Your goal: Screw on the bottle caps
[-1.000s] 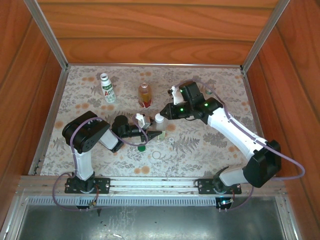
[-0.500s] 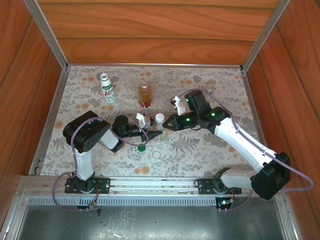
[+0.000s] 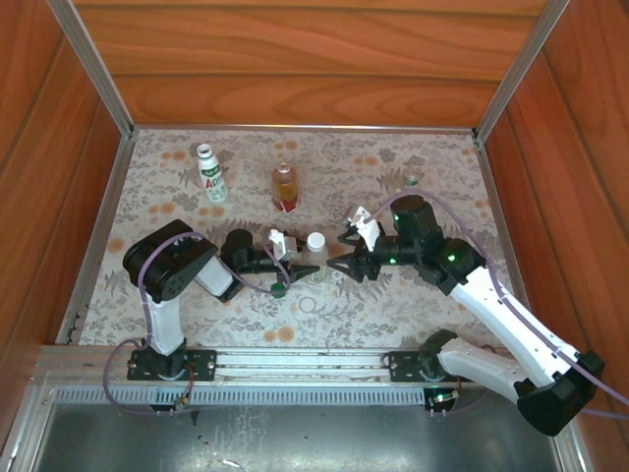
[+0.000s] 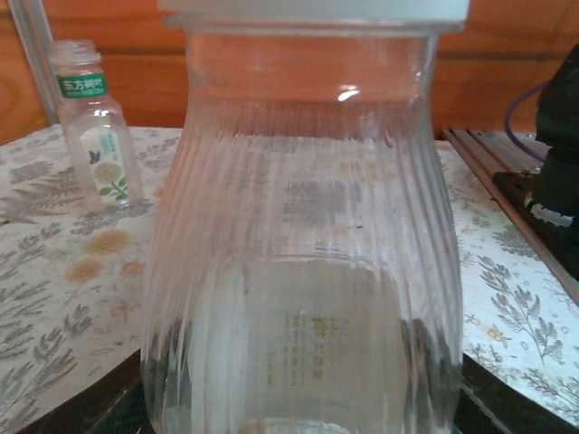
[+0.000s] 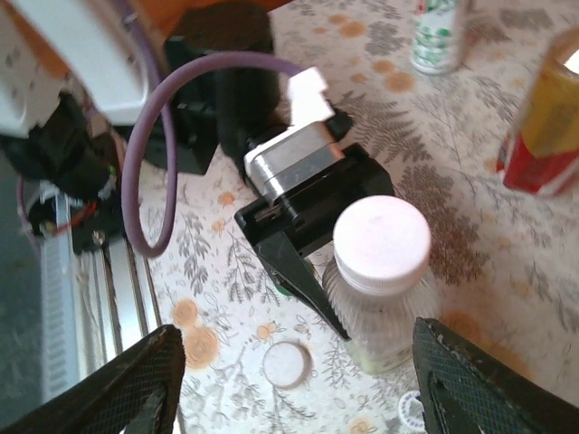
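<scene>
Clear ribbed plastic on short clear bottle point(image 3: 315, 261): thin-walled, apparently empty, so judged light, slippery and easy to dent. Held upright above centre of table point(image 3: 393, 157), with white cap point(image 5: 381, 244) seated on neck. Left gripper point(image 3: 305, 265): clamped on lower body from left; hold low, with modest squeeze. Right gripper point(image 3: 341, 261): spread wide, empty, just right of bottle, clear of cap. Take cap by rim, 2 fingers opposite. Cap tightness: cannot tell.
</scene>
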Controlling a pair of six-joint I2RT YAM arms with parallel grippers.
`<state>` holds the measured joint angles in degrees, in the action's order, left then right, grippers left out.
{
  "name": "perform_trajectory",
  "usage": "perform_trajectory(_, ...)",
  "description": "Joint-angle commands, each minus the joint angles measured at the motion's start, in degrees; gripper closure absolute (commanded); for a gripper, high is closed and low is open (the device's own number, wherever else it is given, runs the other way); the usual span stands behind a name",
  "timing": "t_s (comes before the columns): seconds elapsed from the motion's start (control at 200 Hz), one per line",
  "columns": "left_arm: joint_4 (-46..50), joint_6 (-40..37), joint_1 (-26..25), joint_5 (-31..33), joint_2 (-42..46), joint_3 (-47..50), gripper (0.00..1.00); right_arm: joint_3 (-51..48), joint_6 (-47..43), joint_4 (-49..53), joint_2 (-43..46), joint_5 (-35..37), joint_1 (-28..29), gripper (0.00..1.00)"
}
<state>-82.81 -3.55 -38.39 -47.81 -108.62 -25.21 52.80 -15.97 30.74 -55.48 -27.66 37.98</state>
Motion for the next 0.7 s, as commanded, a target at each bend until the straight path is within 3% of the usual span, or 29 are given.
perform_trajectory(0.0,1.68,-1.14,-0.70,-5.43,0.27,0.43,0.42,-0.21,-17.93,-1.71,-1.78,-6.47,0.58,0.30)
perform_trajectory(0.21,1.77,-1.41,-0.65,-8.85,-0.54,-0.04,0.41,3.97,-23.22,-1.84,-9.92,-7.67,0.45,0.31)
perform_trajectory(0.694,1.89,-1.79,-0.62,-9.23,-0.36,0.20,0.41,13.01,-29.78,6.08,-21.54,-12.15,-0.18,0.37)
